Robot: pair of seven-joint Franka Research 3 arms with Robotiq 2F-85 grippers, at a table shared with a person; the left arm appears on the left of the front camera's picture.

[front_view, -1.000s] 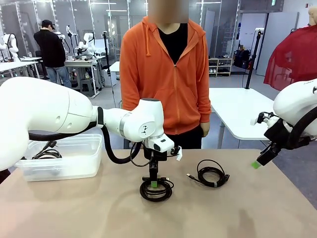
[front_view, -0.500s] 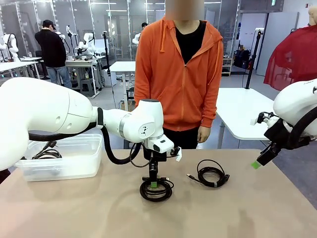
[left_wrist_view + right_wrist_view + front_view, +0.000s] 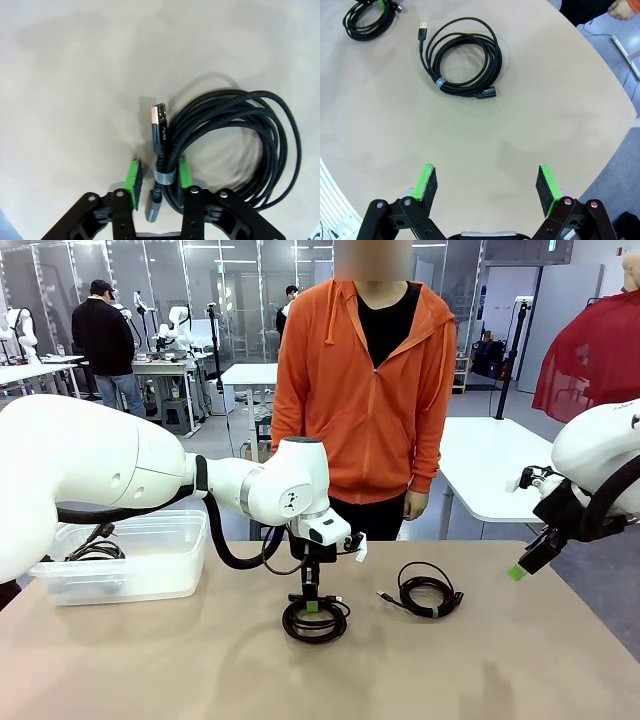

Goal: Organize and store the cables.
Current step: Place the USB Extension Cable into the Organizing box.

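Left tool (image 3: 159, 167) grips the coiled cable (image 3: 260, 131) at its band (image 3: 163, 176), likely to lift it whole; right tool (image 3: 486, 181) hangs open.

A coiled black braided cable (image 3: 260, 145) is seen lying on the beige table (image 3: 75, 75). Its bound strands are clamped between the green-padded jaws of the left gripper (image 3: 159, 175), and a USB plug (image 3: 159, 117) is seen projecting just beyond them.
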